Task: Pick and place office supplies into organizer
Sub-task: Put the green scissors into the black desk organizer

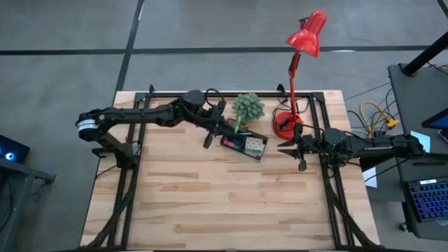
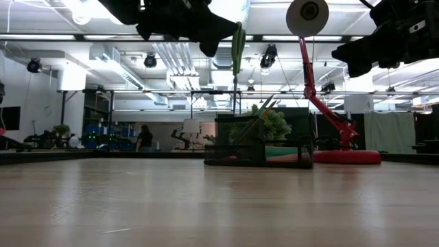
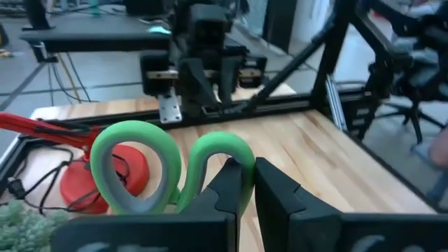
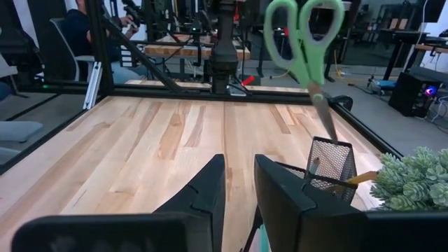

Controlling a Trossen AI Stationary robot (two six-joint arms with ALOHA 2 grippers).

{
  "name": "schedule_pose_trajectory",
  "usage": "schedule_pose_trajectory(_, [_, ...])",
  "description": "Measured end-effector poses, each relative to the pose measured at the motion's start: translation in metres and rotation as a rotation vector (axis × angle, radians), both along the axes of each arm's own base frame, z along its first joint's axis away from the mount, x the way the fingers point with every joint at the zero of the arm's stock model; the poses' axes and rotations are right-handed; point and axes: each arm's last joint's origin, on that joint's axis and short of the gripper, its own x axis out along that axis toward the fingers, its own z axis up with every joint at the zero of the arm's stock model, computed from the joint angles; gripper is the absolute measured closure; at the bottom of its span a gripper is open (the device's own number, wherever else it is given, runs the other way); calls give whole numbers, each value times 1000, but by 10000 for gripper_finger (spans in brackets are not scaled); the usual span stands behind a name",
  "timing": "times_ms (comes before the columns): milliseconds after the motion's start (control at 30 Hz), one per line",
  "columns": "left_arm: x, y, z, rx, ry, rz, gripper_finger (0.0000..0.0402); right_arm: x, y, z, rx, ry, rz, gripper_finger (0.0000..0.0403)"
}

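Observation:
The green-handled scissors (image 4: 304,42) hang blades-down from my left gripper (image 3: 248,185), which is shut on them above the organizer (image 1: 246,145). Their blade tip (image 4: 327,133) is at the rim of the organizer's mesh cup (image 4: 329,164); whether it touches, I cannot tell. In the low view the scissors (image 2: 237,44) hang over the black organizer (image 2: 257,147), which sits on the table in front of the plant. A yellow pencil (image 4: 360,178) sticks out of the organizer. My right gripper (image 4: 240,182) is open, waiting to the organizer's right (image 1: 290,147) and touching nothing. My left gripper holds the scissors by the outer side of the smaller handle loop (image 3: 241,157), pinched between its two fingers. The scissors are lifted clear of the table and hang nearly upright with the handles on top and the blades pointing down at the mesh cup.
The spiky green plant (image 1: 248,106) stands just behind the organizer. The red desk lamp's base (image 1: 285,124) is to its right, with the lamp head (image 1: 308,31) leaning over the far edge. The near half of the wooden table (image 1: 224,203) is bare. A black frame borders the table.

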Motion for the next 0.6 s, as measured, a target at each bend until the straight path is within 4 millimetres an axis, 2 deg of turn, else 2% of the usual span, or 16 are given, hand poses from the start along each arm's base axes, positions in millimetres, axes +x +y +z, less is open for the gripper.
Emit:
schedule_pose_trajectory(167, [1,8,-1,-87,13,68,397,0,0,0,0,0,0,331])
schedule_pose_trajectory(600, [20,27,-28,-160,30,190,397,0,0,0,0,0,0,327])
